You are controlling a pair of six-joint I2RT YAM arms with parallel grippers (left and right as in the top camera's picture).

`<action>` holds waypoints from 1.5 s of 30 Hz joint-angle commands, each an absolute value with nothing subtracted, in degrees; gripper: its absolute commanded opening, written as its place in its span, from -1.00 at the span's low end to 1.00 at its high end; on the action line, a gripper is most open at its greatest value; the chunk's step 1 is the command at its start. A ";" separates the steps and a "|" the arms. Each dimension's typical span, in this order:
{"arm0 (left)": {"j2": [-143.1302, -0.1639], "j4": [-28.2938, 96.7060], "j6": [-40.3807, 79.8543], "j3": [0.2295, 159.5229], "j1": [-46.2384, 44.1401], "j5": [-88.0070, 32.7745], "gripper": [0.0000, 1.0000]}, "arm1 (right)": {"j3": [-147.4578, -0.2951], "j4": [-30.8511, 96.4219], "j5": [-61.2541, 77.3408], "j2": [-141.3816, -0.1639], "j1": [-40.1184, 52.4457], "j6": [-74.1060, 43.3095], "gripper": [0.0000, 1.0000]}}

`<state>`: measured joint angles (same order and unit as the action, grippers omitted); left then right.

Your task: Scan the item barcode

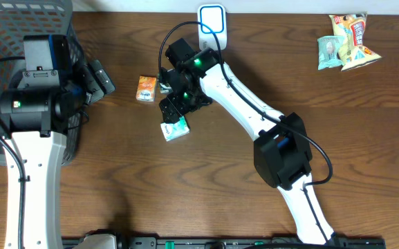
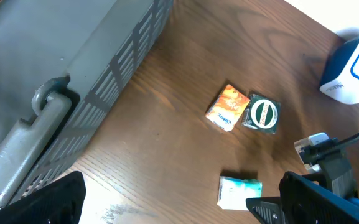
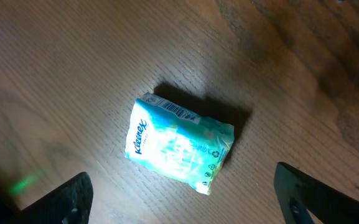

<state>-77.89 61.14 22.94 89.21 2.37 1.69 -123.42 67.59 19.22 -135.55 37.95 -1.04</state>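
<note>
The Kleenex pack [image 3: 179,146] lies flat on the tabletop [image 1: 116,173] near the scanner [image 1: 211,24], barcode up. It lies free under my right gripper [image 3: 184,190], jaws wide. I judge it light, soft and slick, so I'd pinch its long edges. My left gripper [image 2: 179,199] is wide and empty. I count one pack, one orange packet [image 1: 146,88], one dark packet [image 2: 263,114], one basket [image 1: 19,21]

tabletop [image 1: 137,180] layout: basket [image 1: 5,41] on far left corner; left gripper [image 1: 101,77] just beside its right wall. small carton [image 1: 146,88] right of that gripper, sachet [image 2: 263,114] just beside the carton's right side. tissue pack [image 1: 175,130] lies flat nearer than both, apart from them, under right gripper [image 1: 175,107], untouched. scanner [image 1: 211,24] at far edge, behind this group. snack packets [image 1: 348,43] in far right corner, well apart.
</note>
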 commanded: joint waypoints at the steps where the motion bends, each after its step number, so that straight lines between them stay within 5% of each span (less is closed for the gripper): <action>1: -77.56 61.25 23.46 89.21 2.61 2.00 0.96 | -123.17 67.44 18.94 -135.13 37.82 -1.67 0.84; 6: -77.56 61.25 23.44 89.21 2.61 2.00 0.95 | -123.17 67.42 18.96 -135.13 37.87 -1.72 0.99; 45: -77.56 61.25 23.46 89.21 2.61 2.00 0.96 | -123.17 67.75 11.05 -135.13 34.92 -5.76 0.98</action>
<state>-77.89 61.14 22.94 89.21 2.37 1.67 -123.39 67.55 13.08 -135.55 36.91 -2.87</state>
